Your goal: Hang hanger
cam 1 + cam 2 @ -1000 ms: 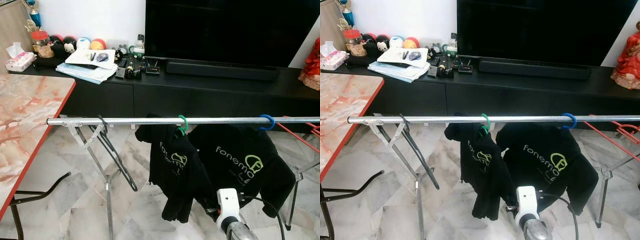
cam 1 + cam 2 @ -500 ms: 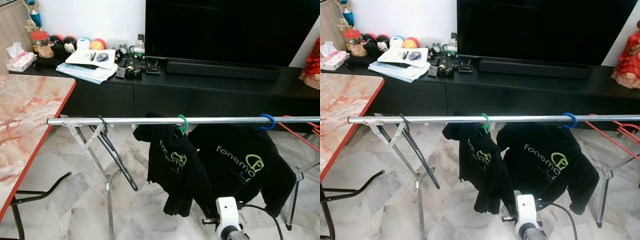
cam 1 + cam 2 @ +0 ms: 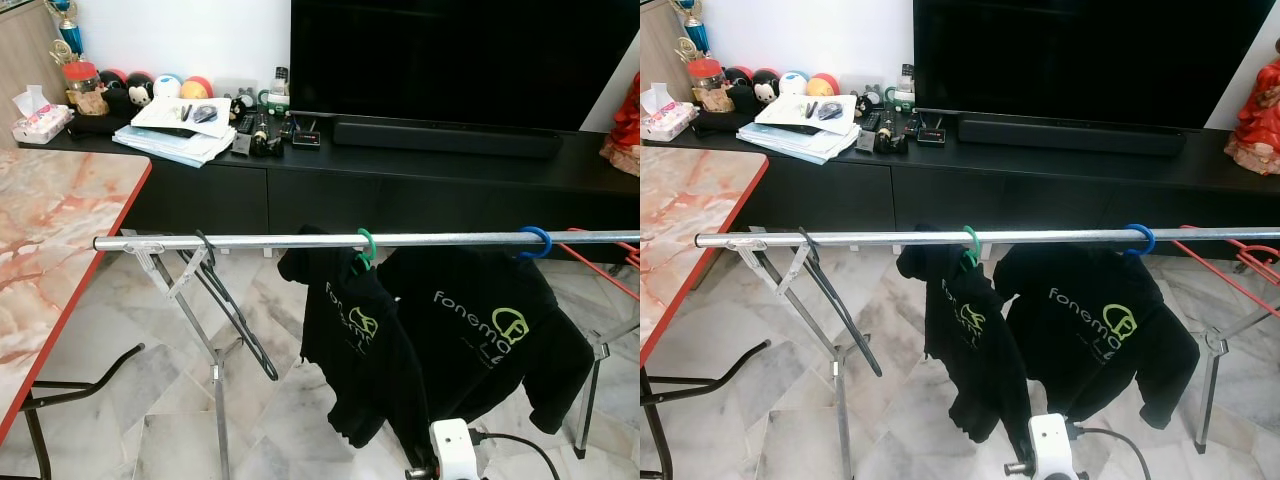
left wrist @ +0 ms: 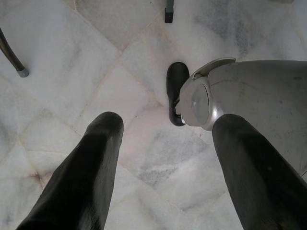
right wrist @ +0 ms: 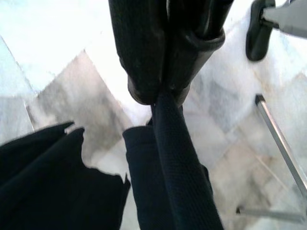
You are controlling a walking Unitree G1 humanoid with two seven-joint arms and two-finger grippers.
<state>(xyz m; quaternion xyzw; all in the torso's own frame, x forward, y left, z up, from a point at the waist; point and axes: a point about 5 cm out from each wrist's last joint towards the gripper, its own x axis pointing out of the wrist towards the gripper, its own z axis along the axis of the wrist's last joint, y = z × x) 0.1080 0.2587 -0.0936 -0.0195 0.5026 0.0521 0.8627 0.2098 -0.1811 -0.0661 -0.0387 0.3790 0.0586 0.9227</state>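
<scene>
— How many hangers on the rail [image 3: 300,241]?

— Three hooks sit on it: a black hanger [image 3: 235,315], empty, near the rail's left end; a green hook [image 3: 366,246] in the middle; a blue hook [image 3: 535,242] to the right. Red hangers [image 3: 605,270] show at the far right edge, count unclear.

— And shirts?

— Two, both black. The left shirt [image 3: 360,360] hangs from the green hook, turned and bunched. The right shirt [image 3: 490,335] hangs flatter from the blue hook.

— Any writing?

— The right shirt reads "fonema" in pale letters with a green logo beside it. The left shirt carries the same green logo, the lettering mostly showing.

— The grippers?

— The right gripper [image 5: 160,93] has its fingers pressed together on a strip of black cloth, a hem of the left shirt, low beneath the rail. The left gripper [image 4: 165,158] hangs over the marble floor [image 4: 72,52], fingers apart, holding nothing.

— Anything else?

— A white wrist housing [image 3: 452,450] shows at the bottom, under the shirts.
</scene>
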